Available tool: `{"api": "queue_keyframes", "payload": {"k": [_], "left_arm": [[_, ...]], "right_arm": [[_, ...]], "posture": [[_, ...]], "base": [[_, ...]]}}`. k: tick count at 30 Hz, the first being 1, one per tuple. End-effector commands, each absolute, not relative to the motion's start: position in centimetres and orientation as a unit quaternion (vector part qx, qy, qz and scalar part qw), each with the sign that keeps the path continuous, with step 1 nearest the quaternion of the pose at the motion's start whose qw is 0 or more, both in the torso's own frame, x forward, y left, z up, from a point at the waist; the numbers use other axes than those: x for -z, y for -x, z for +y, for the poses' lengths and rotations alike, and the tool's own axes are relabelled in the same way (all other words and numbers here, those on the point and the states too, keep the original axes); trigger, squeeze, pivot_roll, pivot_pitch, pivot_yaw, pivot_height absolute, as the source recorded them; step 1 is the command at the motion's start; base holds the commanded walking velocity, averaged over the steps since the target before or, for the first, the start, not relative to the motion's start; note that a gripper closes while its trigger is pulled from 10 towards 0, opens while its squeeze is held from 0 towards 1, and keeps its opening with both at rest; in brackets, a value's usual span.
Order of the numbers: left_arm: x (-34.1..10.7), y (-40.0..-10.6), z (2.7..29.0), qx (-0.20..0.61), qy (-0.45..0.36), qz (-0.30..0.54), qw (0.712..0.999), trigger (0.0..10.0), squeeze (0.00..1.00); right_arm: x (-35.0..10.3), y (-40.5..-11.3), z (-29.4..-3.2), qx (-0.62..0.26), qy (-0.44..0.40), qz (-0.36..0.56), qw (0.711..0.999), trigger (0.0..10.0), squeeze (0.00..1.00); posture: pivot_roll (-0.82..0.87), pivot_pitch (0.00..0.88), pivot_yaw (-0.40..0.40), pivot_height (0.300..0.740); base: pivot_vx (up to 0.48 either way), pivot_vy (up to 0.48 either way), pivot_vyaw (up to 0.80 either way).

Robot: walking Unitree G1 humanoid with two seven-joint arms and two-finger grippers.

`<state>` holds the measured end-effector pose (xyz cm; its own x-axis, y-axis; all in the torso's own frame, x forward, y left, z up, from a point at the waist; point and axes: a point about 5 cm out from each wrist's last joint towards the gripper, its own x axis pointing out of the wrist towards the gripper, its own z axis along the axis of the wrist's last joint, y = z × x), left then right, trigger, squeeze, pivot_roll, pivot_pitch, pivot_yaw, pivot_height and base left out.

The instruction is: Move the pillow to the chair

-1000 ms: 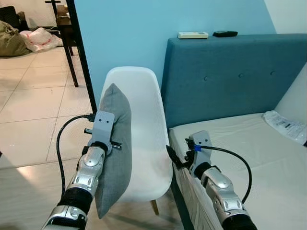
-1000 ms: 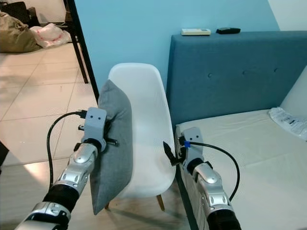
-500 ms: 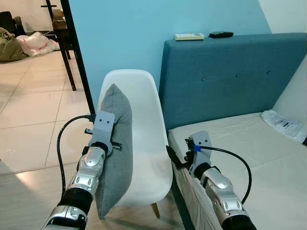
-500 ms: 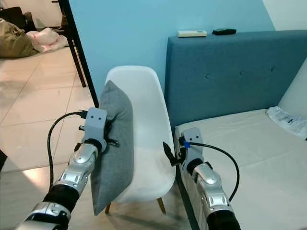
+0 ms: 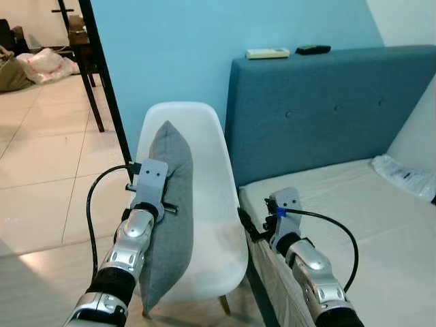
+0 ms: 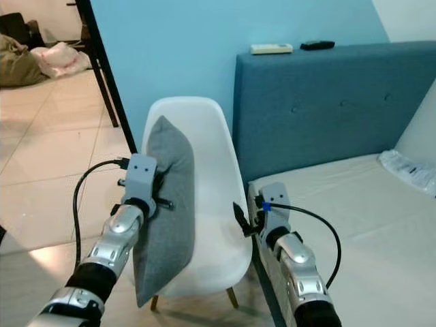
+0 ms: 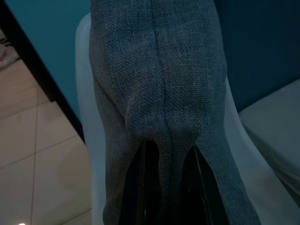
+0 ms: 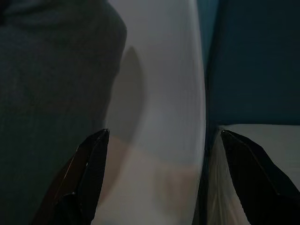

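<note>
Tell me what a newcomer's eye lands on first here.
First, the grey pillow, held upright on its edge by the left gripper in front of the white chair. Next, the right gripper, open, low between the chair and the teal bed headboard, where two remotes lie on top.

Along the right gripper point(image 8: 161, 176), the two black fingers point(image 8: 91, 168) stood wide apart at the near edge of the picture, the space between them taken up by the pale seat of the white chair point(image 8: 159, 93). Beside one finger hung the grey pillow point(image 8: 51, 103), dim in shade and casting a soft shadow across the chair's shell — whether it touched the seat could not be told. Past the chair's far edge rose the dark teal headboard point(image 8: 253, 61), and below it, by the other finger, lay a strip of light mattress point(image 8: 262, 133).
</note>
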<state>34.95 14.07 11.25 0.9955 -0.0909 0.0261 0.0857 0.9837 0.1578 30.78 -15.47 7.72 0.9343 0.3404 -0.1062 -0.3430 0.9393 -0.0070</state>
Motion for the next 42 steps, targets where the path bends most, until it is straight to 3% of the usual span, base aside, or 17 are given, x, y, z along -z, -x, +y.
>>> {"api": "queue_keyframes", "payload": {"k": [1,19,25,30,42], "left_arm": [[-12.1,-35.1,14.2,0.043,-0.075,-0.036,0.996,10.0,0.0],[-11.6,-34.8,13.9,0.043,-0.065,-0.028,0.997,10.0,0.0],[-10.5,-34.5,13.6,0.05,-0.066,-0.004,0.997,10.0,0.0],[-7.3,-32.6,13.6,0.056,-0.079,0.045,0.994,10.0,0.0],[-5.5,-30.1,14.5,0.038,-0.055,0.065,0.996,10.0,0.0]], "right_arm": [[-7.9,-30.8,-15.5,-0.167,0.005,0.047,0.985,10.0,0.0],[-7.9,-30.9,-16.1,-0.142,0.005,0.049,0.989,10.0,0.0],[-6.5,-30.6,-16.8,-0.113,0.008,0.086,0.99,10.0,0.0],[-5.0,-29.8,-17.5,-0.088,0.037,0.115,0.989,10.0,0.0],[-5.1,-29.5,-18.0,-0.068,0.074,0.108,0.989,10.0,0.0]], "posture": [[-0.13,0.0,0.001,0.74],[-0.13,0.0,-0.001,0.74],[-0.13,0.0,0.001,0.74],[-0.13,0.002,0.012,0.74],[-0.13,0.025,0.025,0.74]], "base": [[0.364,0.0,0.0],[0.355,0.0,0.0],[0.0,0.0,0.0],[0.0,0.0,0.0],[0.0,0.0,0.0]]}}
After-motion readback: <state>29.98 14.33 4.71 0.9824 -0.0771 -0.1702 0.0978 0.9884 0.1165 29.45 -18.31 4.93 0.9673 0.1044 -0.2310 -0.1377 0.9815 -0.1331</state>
